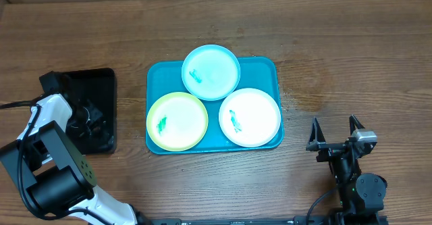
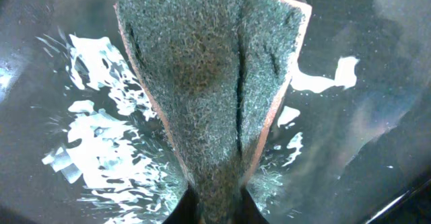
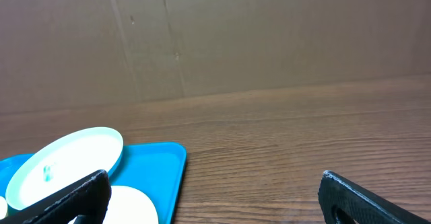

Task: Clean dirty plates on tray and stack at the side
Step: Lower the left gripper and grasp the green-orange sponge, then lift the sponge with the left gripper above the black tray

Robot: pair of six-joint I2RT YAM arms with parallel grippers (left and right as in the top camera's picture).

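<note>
Three plates with green smears lie on the turquoise tray [image 1: 266,69]: a pale blue plate [image 1: 210,71] at the back, a yellow-green plate [image 1: 177,121] front left, a white plate [image 1: 250,117] front right. My left gripper [image 2: 214,207] is shut on a dark green scouring sponge [image 2: 209,83] with an orange edge, down inside a wet black tray [image 1: 101,90]. My right gripper [image 1: 334,134] is open and empty, right of the tray. In the right wrist view the blue plate [image 3: 64,165], the white plate [image 3: 131,207] and the tray corner [image 3: 168,163] show at lower left.
The narrow black tray stands left of the turquoise tray and holds water, with bright reflections [image 2: 101,150] in the left wrist view. A cardboard wall [image 3: 215,35] runs along the back of the wooden table [image 1: 351,63].
</note>
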